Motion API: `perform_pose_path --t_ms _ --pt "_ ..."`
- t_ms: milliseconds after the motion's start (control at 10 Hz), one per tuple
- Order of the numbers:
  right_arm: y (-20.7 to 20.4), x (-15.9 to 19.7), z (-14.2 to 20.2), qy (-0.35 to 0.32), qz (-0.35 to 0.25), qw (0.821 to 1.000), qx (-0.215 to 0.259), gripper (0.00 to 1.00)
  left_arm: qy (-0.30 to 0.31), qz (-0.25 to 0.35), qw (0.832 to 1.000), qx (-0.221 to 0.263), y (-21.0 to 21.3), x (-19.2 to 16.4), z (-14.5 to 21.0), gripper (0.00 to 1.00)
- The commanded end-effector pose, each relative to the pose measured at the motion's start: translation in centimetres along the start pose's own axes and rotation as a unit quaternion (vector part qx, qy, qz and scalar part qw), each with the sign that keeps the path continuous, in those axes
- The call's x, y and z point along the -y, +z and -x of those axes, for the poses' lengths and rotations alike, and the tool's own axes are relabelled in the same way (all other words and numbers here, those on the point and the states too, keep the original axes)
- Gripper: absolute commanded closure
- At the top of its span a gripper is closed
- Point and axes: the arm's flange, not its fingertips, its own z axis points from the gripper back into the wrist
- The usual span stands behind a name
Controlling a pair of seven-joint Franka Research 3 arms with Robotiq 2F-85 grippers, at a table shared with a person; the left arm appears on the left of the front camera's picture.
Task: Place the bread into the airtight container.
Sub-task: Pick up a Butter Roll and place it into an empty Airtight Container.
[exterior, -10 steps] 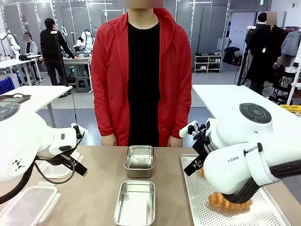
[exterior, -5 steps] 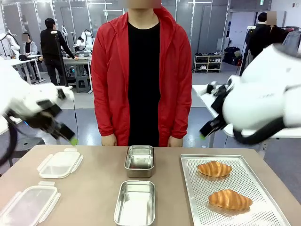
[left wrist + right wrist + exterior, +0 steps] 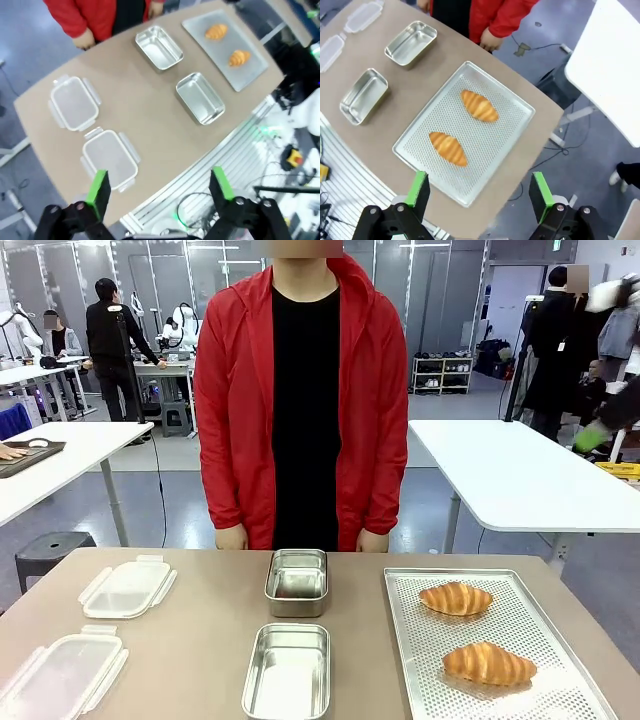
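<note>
**Both arms lifted clear, bread untouched on the tray**

Both arms have risen since half a second ago, when they hung lower, over the lids and the tray; their wrist cameras now look down on the whole table from high above. Nothing on the table has shifted.

In its own wrist view the left gripper (image 3: 159, 192) stands wide open, green pads far apart, with nothing between them. The right gripper (image 3: 479, 192) is spread just as wide and is equally empty.

The bread is two croissants, both on the perforated tray (image 3: 415, 640) at the robot's right end of the table (image 3: 200, 640). The far croissant (image 3: 456, 598) lies toward the person and the near croissant (image 3: 489, 664) toward the robot, apart from each other. The right wrist view shows them from overhead, lying roughly parallel on the tray.

Beside the tray, at mid-table, stand two open steel containers, both empty: the far container (image 3: 297, 581) by the person and the near container (image 3: 288, 670) in front of it, close but not touching. At the robot's left lie two clear plastic lids with clip tabs, the far lid (image 3: 127, 587) and the near lid (image 3: 60, 676).

The person (image 3: 300, 390), in a red jacket over black, stands at the far edge with a hand (image 3: 232, 537) hanging just above the tabletop.
</note>
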Motion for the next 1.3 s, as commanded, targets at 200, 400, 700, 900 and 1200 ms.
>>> perform_pose_path --t_ms 200,400,700,900,1200 --pt "6.5 1.2 4.2 0.007 -0.001 1.000 0.006 0.00 -0.016 -0.010 0.999 0.030 4.3 -0.1 4.2 0.00" --pt "7.0 1.1 4.5 -0.006 0.005 1.000 0.010 0.00 -0.008 -0.009 0.999 0.048 4.7 -0.1 5.2 0.00" --pt "7.4 0.8 4.6 -0.005 -0.001 1.000 0.015 0.00 -0.002 -0.020 0.999 0.039 5.5 -0.1 4.7 0.00" --pt "7.4 0.8 4.6 -0.005 -0.001 1.000 0.015 0.00 -0.002 -0.020 0.999 0.039 5.5 -0.1 4.7 0.00" --pt "7.4 0.8 4.6 -0.005 -0.001 1.000 0.015 0.00 -0.002 -0.020 0.999 0.039 5.5 -0.1 4.7 0.00"
